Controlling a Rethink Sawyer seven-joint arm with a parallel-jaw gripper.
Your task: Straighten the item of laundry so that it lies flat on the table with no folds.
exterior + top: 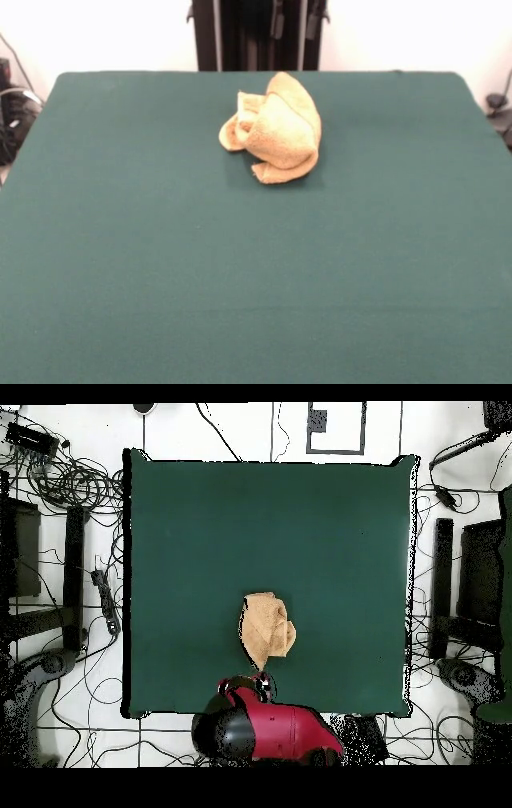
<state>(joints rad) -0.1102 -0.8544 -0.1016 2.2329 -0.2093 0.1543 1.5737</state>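
Towel (274, 128) is sitting bunched in a lump at upper centre of the counter (240, 280) — unfolding is not started, arm (270, 729) is parked at the overhead's bottom edge, claw is open — next move is needing a pinch on a loose edge.

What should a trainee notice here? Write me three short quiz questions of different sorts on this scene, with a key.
1. True or false: the small yellow-orange terry-cloth towel lies flat and fully spread on the dark green felt-topped table.
2. Pick one. In the front view the towel sits: A) on the far part of the table, towards the black pedestal; B) at the table's near edge; C) hanging off a corner.
3. Fill in: in the overhead view, the red and black arm shows at the table's ____ edge.

Key
1. False: it is bunched in a crumpled heap with folds.
2. A.
3. Bottom.
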